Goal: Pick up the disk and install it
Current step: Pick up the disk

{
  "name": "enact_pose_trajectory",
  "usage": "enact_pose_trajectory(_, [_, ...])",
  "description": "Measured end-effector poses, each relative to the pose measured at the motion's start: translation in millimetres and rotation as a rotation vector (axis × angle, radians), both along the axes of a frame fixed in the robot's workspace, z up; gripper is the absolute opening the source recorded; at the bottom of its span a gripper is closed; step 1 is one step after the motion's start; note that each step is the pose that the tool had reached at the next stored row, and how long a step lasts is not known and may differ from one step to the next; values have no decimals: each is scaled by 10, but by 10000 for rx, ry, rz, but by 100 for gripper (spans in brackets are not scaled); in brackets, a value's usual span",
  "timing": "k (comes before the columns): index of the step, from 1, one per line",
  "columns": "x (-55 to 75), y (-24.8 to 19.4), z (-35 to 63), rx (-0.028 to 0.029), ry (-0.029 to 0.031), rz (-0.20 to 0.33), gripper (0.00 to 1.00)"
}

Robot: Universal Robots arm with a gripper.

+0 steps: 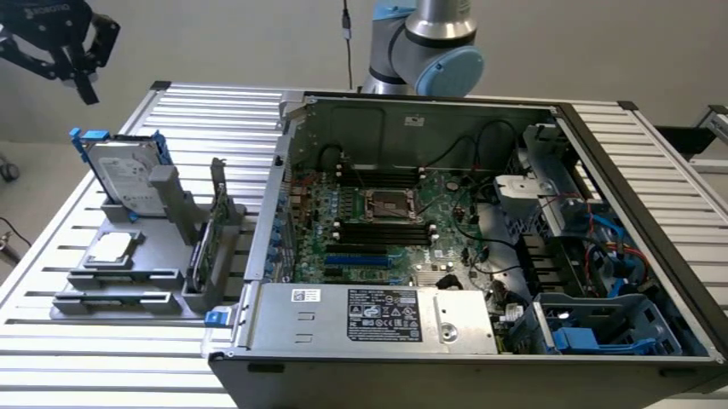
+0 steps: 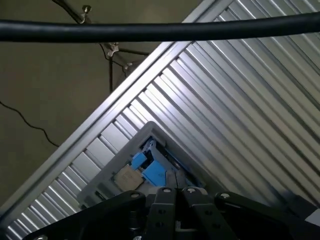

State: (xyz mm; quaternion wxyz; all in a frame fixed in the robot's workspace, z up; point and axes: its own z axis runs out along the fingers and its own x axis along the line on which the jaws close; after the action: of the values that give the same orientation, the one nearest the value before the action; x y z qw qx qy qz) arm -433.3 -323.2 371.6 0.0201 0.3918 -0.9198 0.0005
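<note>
The disk (image 1: 123,175) is a silver-grey hard drive in a blue carrier. It stands upright in a grey holder (image 1: 136,256) on the exterior view's left, on the slatted table. My gripper (image 1: 87,92) hangs well above and a little behind it, near the table's far left corner, with nothing in it. In the wrist view the black fingers (image 2: 165,196) meet, so the gripper (image 2: 175,191) is shut. Just past them the disk's blue carrier (image 2: 150,169) shows from above in the grey holder (image 2: 112,172).
An open computer case (image 1: 455,230) fills the table's middle, with a blue drive bay (image 1: 592,328) at its near right corner. The holder also carries a small square silver chip (image 1: 111,247) and a green circuit card (image 1: 205,247). A black cable (image 2: 160,30) crosses the wrist view.
</note>
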Motion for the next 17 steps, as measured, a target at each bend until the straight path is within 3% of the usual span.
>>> enact_pose_trajectory(17, [0, 0, -18, -1, 1, 3101, 11])
